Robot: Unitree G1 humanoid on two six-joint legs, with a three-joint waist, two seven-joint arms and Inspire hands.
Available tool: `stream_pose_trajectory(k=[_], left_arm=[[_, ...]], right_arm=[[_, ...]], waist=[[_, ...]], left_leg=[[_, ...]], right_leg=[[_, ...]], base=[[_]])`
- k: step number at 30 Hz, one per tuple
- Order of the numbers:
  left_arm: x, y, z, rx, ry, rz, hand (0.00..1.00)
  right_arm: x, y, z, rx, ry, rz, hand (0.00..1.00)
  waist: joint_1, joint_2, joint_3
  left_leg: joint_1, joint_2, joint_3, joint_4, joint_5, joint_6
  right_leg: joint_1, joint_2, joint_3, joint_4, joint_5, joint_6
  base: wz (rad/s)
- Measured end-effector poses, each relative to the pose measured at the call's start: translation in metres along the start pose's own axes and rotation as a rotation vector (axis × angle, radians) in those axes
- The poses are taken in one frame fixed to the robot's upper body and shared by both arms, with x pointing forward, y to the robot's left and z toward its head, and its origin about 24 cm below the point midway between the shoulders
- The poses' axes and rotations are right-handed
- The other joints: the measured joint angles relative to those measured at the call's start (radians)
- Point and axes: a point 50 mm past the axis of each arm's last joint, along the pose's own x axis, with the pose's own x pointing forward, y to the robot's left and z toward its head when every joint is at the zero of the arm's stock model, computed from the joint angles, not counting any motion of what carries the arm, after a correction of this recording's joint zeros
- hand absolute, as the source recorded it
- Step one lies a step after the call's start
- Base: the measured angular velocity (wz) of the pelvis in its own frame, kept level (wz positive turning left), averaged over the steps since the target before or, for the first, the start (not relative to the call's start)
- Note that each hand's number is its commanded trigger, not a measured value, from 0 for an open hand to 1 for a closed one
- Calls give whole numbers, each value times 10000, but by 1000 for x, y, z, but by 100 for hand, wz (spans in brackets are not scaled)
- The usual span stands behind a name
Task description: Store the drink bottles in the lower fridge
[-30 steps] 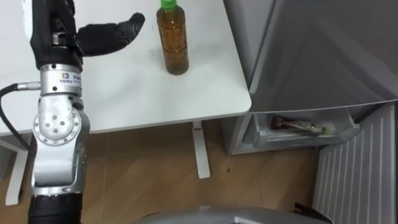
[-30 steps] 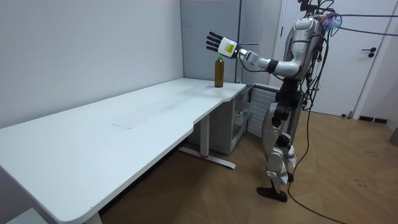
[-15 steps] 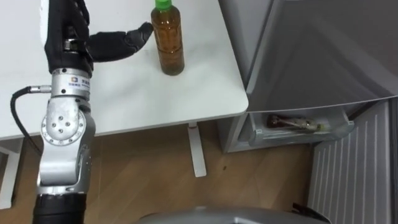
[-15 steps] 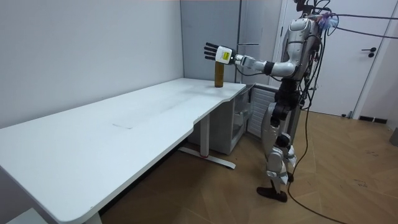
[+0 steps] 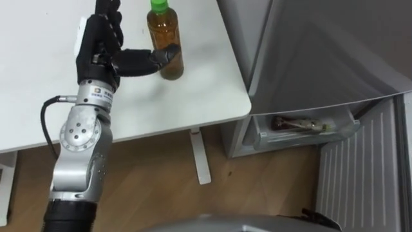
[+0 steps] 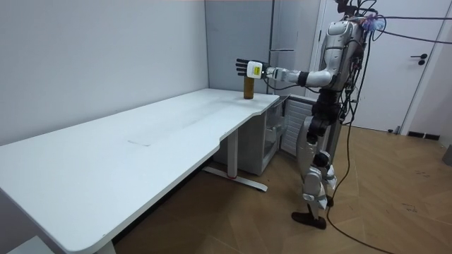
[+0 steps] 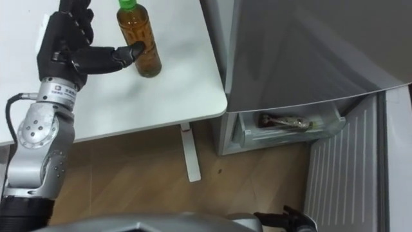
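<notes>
Left hand maybe against bottle, fingers cropped

White desk, wood floor, grey wall, door.

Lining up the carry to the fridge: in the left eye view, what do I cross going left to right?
left hand → bottle → table leg → open lower fridge drawer → ribbed white panel

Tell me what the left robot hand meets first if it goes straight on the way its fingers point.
Nothing, seemingly: the left robot hand points out over the table, passing left of the bottle; only its thumb reaches toward that.
</notes>
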Motion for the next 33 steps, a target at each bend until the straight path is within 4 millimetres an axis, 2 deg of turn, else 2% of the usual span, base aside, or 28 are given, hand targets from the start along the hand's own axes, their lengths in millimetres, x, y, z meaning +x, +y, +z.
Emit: stream_pose_trajectory(k=[11,19,27,33], left_arm=[[7,3,-13,-190,640,-7,0],[14,5,-24,-388,1174,119,0],[26,1,-13,-427,788,-57,0],[31,3,-26,-834,1375,118,0]], right_arm=[[1,3,1,-41,7,-96,0],[1,3,1,-59,20,-125,0],[1,4,3,-79,54,-119,0],[1,2,4,-153,0,-259,0]], waist=[[-66,-58,38],[-87,11,27],[-93,36,23],[-268,164,23]], left_leg=[[57,60,90,-14,-8,-13],[99,144,305,-10,-36,-73],[186,143,515,-2,-37,-73],[186,172,529,-43,-39,-75]], right_leg=[[3,28,27,2,7,-12],[3,119,160,3,20,-33],[1,138,557,4,36,-59],[4,168,566,37,61,-97]], base=[[-2],[-5],[-10],[-2]])
